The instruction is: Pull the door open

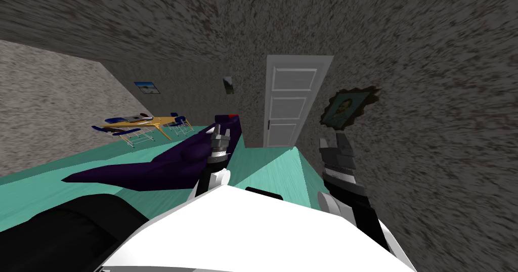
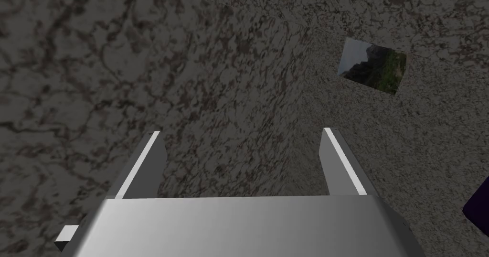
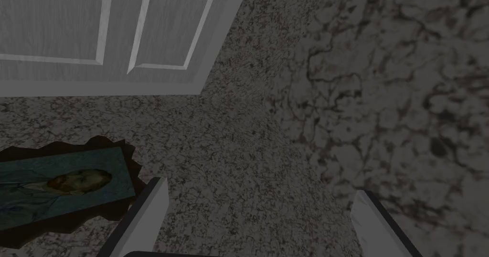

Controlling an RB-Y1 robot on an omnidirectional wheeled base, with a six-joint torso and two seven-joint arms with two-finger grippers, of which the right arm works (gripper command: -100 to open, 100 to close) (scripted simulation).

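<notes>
A white panelled door (image 1: pixel 291 99) stands shut in the far wall, with a small dark handle (image 1: pixel 268 125) low on its left edge. My right gripper (image 1: pixel 334 140) is raised well short of the door and to its right, close to the side wall. In the right wrist view that gripper (image 3: pixel 261 187) is open with nothing between its fingers, and a corner of the door (image 3: pixel 95 29) lies beyond them. My left gripper (image 1: pixel 218 129) is held up in front of me, left of the door, and its wrist view shows this gripper (image 2: pixel 241 132) open and empty.
A framed portrait (image 1: pixel 346 107) hangs on the right wall just beyond my right gripper. A long dark purple sofa (image 1: pixel 172 163) lies along the teal floor (image 1: pixel 275 170) on the left. A wooden table (image 1: pixel 146 122) with blue chairs stands far left.
</notes>
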